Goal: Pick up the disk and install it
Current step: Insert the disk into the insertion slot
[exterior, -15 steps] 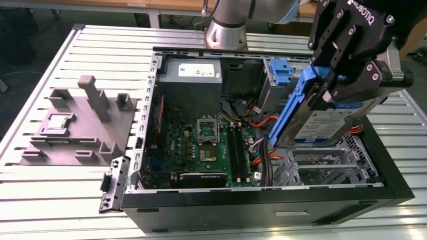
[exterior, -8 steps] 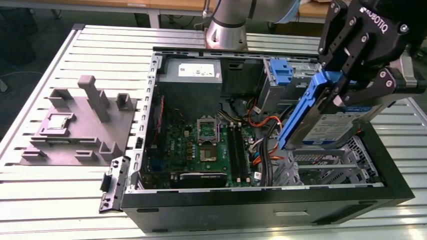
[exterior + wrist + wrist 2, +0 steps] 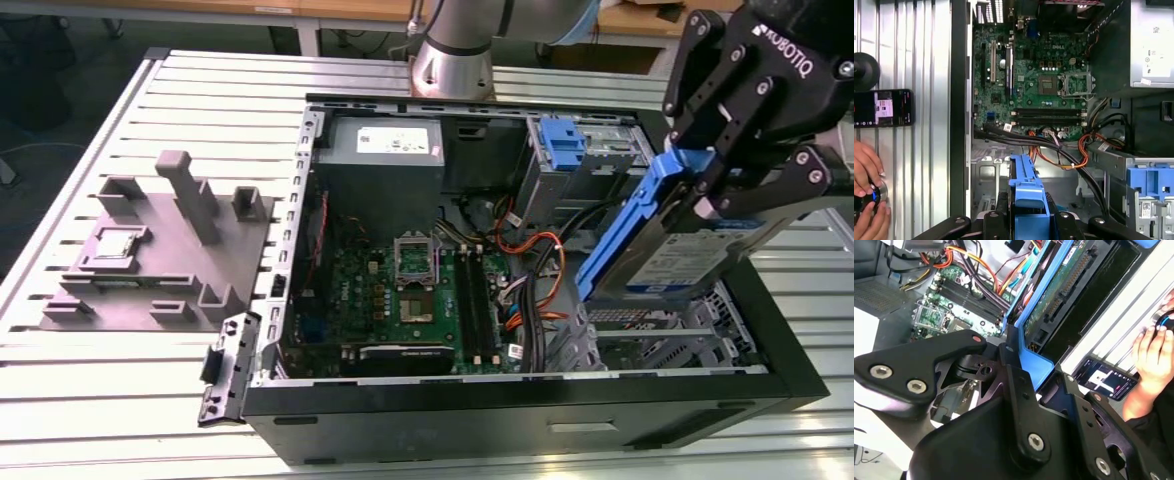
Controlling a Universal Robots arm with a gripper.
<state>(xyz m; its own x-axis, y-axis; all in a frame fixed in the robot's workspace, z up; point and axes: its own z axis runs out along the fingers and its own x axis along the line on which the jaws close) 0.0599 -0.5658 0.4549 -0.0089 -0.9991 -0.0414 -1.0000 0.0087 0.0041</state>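
While the arm hangs over the open case (image 3: 534,420), the lot reads as follows.

Item 1: disk (image 3: 681,265). A flat silver drive with a white-and-blue label, set in a blue carrier (image 3: 641,220). It is held up off the tabletop (image 3: 134,400), steeply tilted, over the drive cage at the exterior view's right end of the case. Its lower end sits close to the cage; I cannot tell whether they touch. In the second wrist view its underside shows a green circuit board (image 3: 1064,285) and a connector.

Item 2: gripper (image 3: 741,195). Its black fingers (image 3: 1016,385) are closed on the carrier's blue end and pinch it from both sides.

Handling, by my reckoning: the drive is stiff and fairly heavy for its size, with smooth metal faces that would slip. The plastic carrier probably flexes a little. The bare board and connector look like the fragile parts. The carrier's rails or end are the sound place to grip, as it is gripped now.

Item 3: case contents. A motherboard (image 3: 414,300), a grey power supply (image 3: 380,145), orange and black cables (image 3: 534,270), and a second blue carrier (image 3: 561,145) at the far corner.

Item 4: surroundings. A grey fixture (image 3: 160,250) stands on the tabletop at the exterior view's left. In the first wrist view a phone (image 3: 884,107) lies beside the case, with a person's hand (image 3: 866,165) near it.
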